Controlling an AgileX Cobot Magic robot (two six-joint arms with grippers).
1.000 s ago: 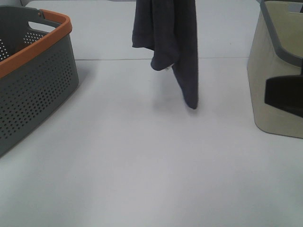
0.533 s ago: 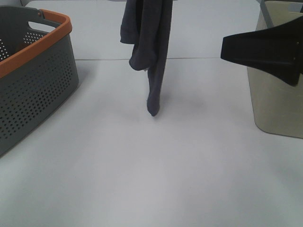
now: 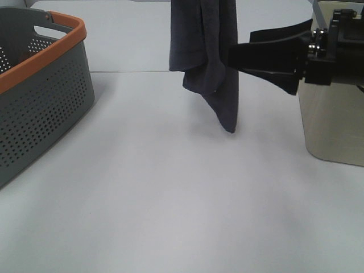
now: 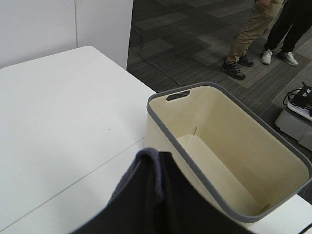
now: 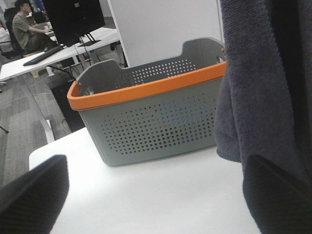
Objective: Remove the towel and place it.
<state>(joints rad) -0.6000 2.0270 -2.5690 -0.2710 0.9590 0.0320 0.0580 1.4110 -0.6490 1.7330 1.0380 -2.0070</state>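
My right gripper (image 3: 241,46) reaches in from the right of the high view with its jaws spread wide, and the lower fingertip sits at the right edge of the towel (image 3: 205,51); I cannot tell if it touches. My left gripper is closed on the towel, hidden beneath cloth bunched low in its wrist view. The towel hangs from the top centre, clear of the white table (image 3: 170,199), between the grey orange-rimmed basket (image 3: 45,102) and the beige bin (image 3: 330,125).

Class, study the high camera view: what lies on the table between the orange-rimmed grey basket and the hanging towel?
Nothing: the exterior high view shows only bare white table between the grey basket and the towel.
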